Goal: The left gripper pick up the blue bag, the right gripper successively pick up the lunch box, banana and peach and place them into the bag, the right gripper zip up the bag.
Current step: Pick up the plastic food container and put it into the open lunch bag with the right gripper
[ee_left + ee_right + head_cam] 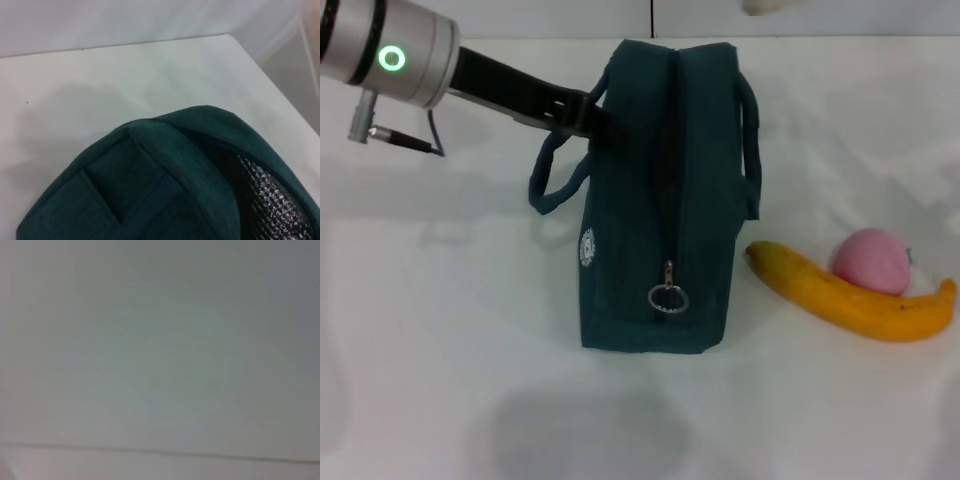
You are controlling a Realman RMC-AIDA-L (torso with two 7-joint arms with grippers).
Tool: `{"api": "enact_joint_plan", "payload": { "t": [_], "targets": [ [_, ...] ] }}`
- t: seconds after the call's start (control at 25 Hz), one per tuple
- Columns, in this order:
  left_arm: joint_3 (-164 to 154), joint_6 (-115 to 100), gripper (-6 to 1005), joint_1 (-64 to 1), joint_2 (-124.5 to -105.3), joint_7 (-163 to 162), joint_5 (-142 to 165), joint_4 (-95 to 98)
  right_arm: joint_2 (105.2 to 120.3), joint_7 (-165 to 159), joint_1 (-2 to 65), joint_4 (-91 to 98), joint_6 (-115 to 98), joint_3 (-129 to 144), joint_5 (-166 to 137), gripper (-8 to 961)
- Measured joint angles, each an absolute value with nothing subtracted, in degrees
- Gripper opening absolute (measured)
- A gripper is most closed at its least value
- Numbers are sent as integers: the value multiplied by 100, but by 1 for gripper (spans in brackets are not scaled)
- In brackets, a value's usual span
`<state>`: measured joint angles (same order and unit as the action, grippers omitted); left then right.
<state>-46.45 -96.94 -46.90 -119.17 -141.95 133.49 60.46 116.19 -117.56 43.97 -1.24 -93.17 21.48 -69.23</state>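
Jaws of the left gripper (603,118) sit at the far end of the blue bag (660,200), by its left loop handle; they appear closed on the fabric or handle there, but the contact is dark and I cannot tell exactly what they pinch. Bag stands upright near the middle of the counter (440,330), its zipper (667,180) running toward the near edge, ring pull (668,297) hanging low on the near end face. Left wrist view shows the bag mouth partly gaping, with silver quilted lining (272,195) visible, so the zip is at least partly undone. Banana (850,295) lies on the counter just right of the bag, toward the right edge; peach (872,261) sits behind it, touching or nearly so. Lunch box not visible on the counter; whether it is already in the bag cannot be confirmed. Right gripper out of the head view; its wrist camera shows only blank pale surface, so its jaws cannot be judged. Judgement: bag held, banana and peach still to load, final zip-up not done.
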Motion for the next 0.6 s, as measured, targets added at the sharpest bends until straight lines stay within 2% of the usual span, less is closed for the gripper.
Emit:
{"api": "enact_joint_plan", "payload": {
  "t": [0.28, 0.6],
  "targets": [
    [-4659, -9694, 54, -4800, -11936, -14322, 13347, 6038, 11619, -11403, 4691, -195, -8951, 2232, -7618, 92],
    [-4658, -9692, 54, -4769, -11921, -14346, 13340, 6038, 11612, -10848, 4212, -126, -8778, 2314, -8048, 93]
  ]
}}
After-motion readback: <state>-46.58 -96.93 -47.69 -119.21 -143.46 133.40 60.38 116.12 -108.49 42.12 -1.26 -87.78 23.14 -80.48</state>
